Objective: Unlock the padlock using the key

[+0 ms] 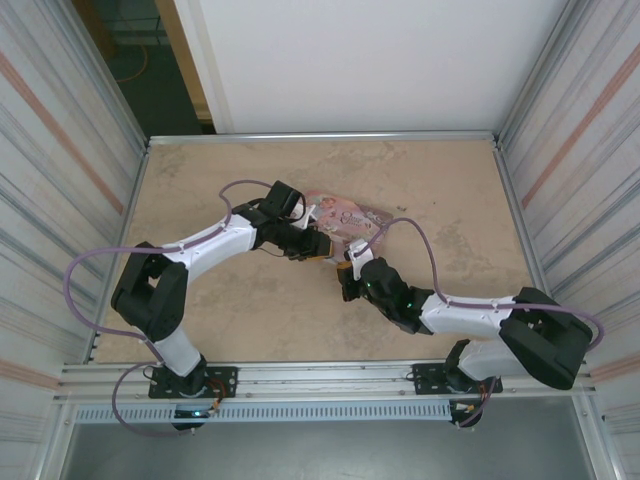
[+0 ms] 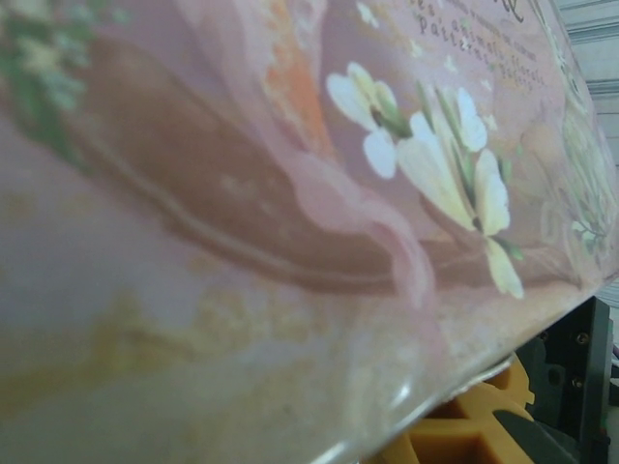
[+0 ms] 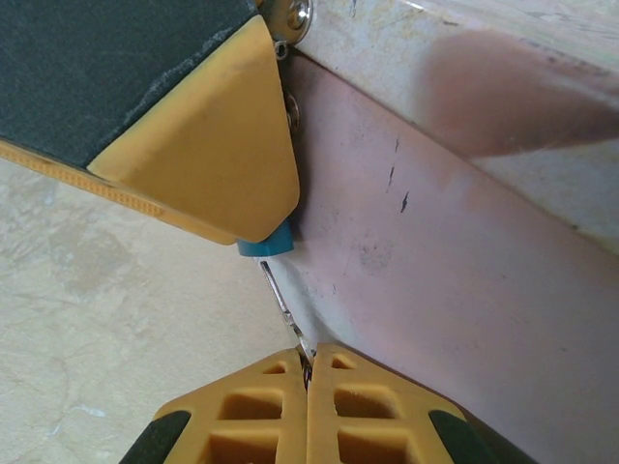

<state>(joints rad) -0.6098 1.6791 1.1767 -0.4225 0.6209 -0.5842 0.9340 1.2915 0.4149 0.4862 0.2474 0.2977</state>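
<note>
Blue padlock [image 3: 266,247] touching right gripper's [image 3: 308,365] key [image 3: 280,300]

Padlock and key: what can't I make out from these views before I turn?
- Padlock, right wrist: a blue sliver shows; the left gripper's finger covers the rest, keyhole included.
- Key, right wrist: its head is pinched inside the right gripper; whether the tip is seated is hidden.
- Top external: both too small, under the grippers.
- Left wrist: the blurred pink tin blocks the padlock.

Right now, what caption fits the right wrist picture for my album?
Right gripper holds the thin key up to the blue padlock beside the pink tin.
</note>
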